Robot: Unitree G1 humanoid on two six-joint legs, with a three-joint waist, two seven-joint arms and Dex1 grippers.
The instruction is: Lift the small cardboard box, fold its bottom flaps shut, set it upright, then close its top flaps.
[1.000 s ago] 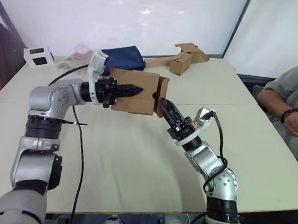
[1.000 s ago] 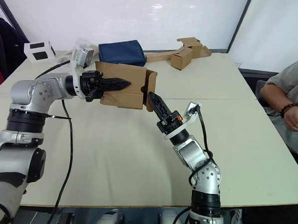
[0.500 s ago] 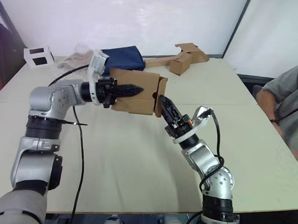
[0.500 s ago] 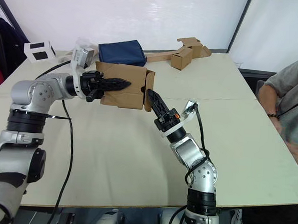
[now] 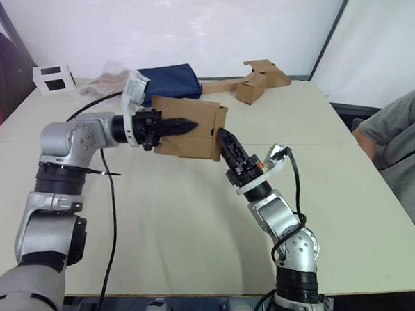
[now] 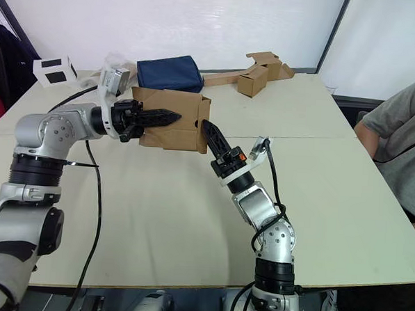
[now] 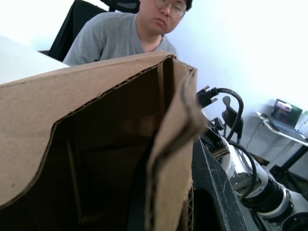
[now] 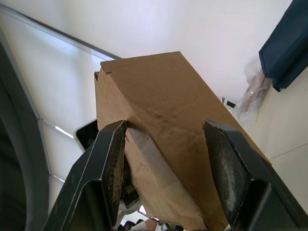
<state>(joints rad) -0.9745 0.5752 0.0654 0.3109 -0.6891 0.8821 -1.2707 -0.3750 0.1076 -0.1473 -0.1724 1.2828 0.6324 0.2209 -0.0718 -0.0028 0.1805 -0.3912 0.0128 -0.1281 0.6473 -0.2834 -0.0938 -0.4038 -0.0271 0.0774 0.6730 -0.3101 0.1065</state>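
The small cardboard box [image 5: 192,120] hangs on its side above the table [image 5: 190,224]. My left gripper [image 5: 185,124] is shut on its wall; the outer finger lies along the front face, and the box [image 7: 72,120] shows from its open end in the left wrist view. My right gripper [image 5: 224,137] presses its tips against the box's right end, where a bottom flap [image 5: 221,128] lies nearly flush. In the right wrist view its fingers [image 8: 108,168] stand apart, open, with the box [image 8: 163,106] just beyond them. The top flaps cannot be made out.
Behind the box lie a navy blue bag [image 5: 171,80], a crumpled plastic bag [image 5: 103,84] and a white block [image 5: 53,78]. Another brown box on a long cardboard strip [image 5: 256,81] sits at the back right. A person [image 5: 403,145] sits at the table's right side.
My right gripper has moved left against the box's right end, and the flap that stuck out now lies nearly flush. The person's hand has left the view. The left arm holds still.
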